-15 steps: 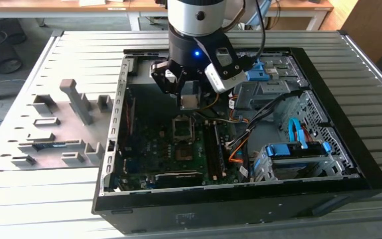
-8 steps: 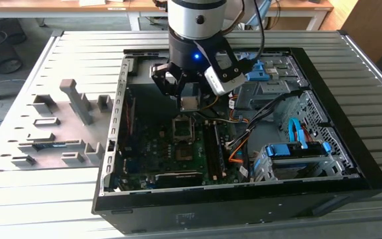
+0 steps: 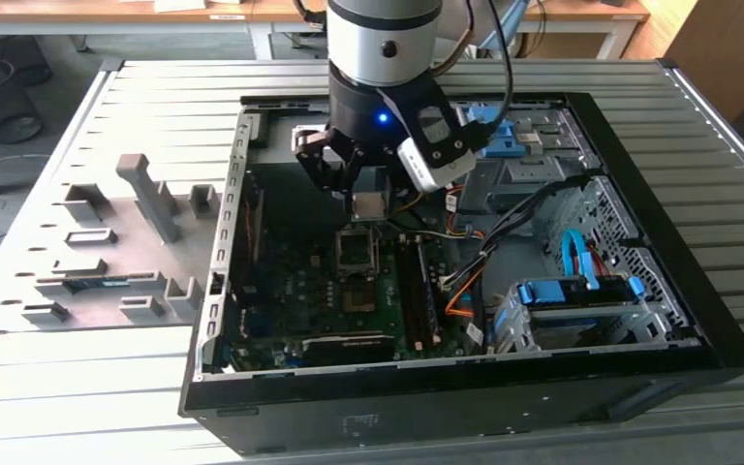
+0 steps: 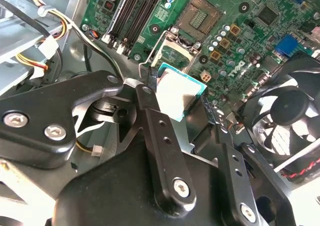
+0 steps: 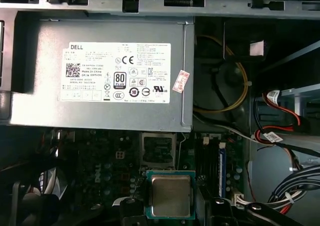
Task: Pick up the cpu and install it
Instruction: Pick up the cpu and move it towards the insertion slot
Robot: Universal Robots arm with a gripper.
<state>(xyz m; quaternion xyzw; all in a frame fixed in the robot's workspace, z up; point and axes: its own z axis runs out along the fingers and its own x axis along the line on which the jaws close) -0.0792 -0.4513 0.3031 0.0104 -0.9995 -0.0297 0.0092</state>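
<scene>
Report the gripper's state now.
Gripper: shut on the cpu, holding it clear above the motherboard.

Exterior view: soft, even daylight, brightest on the slatted table (image 3: 113,107); the inside of the computer case (image 3: 411,426) reads much darker, and a small blue indicator light (image 3: 382,118) glows on the arm (image 3: 379,39). Second wrist view: the face of the cpu (image 4: 177,93) is washed out to near white by glare, and the fan (image 4: 290,110) is brightly lit too. First wrist view: the grey power supply box (image 5: 100,70) is evenly lit, the motherboard (image 5: 100,156) beside it lies in deep shadow, and the cpu shows only a dull sheen.
</scene>
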